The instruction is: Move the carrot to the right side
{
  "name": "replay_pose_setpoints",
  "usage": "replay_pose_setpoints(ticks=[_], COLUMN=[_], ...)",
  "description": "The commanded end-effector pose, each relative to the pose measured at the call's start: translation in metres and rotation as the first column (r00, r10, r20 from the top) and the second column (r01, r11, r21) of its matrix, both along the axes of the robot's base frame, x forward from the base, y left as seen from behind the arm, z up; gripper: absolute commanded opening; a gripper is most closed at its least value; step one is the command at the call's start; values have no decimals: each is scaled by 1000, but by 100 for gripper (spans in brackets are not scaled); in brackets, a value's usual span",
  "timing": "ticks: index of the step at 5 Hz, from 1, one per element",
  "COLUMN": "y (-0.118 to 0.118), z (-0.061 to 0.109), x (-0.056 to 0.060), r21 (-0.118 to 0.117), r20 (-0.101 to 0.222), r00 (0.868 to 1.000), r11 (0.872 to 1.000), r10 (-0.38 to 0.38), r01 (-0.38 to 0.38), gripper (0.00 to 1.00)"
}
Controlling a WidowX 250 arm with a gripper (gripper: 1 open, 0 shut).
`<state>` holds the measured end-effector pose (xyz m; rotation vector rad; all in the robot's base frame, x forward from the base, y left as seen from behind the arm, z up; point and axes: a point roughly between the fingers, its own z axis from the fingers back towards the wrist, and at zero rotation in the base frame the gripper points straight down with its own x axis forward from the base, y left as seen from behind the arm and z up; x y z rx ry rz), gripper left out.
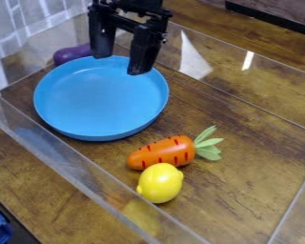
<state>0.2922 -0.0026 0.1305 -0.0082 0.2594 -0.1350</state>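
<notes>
The carrot (168,152) is small and orange with dark grooves and a light green leafy top pointing right. It lies on the wooden table, just below the blue plate (66,100). My gripper (122,53) hangs open over the plate's far rim, well up and left of the carrot. Nothing sits between its two black fingers (142,57).
A round yellow lemon (159,182) touches the carrot's lower side. A purple eggplant (71,54) peeks out behind the plate, left of the gripper. Clear plastic walls (66,162) run along the table's front and sides. Bare wood (263,124) lies to the right.
</notes>
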Motion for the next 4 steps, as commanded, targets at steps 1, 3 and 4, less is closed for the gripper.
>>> replay_pose_setpoints(ticks=[1,3,4], y=[-1,1,1], z=[26,31,32], x=[4,3,3], r21=[-4,-12,-20], r20=[84,93,92], r00=[996,996,996], r11=[1000,1000,1000], r10=[-1,7,17], r01=[1,-6,-15], gripper=[100,100,100])
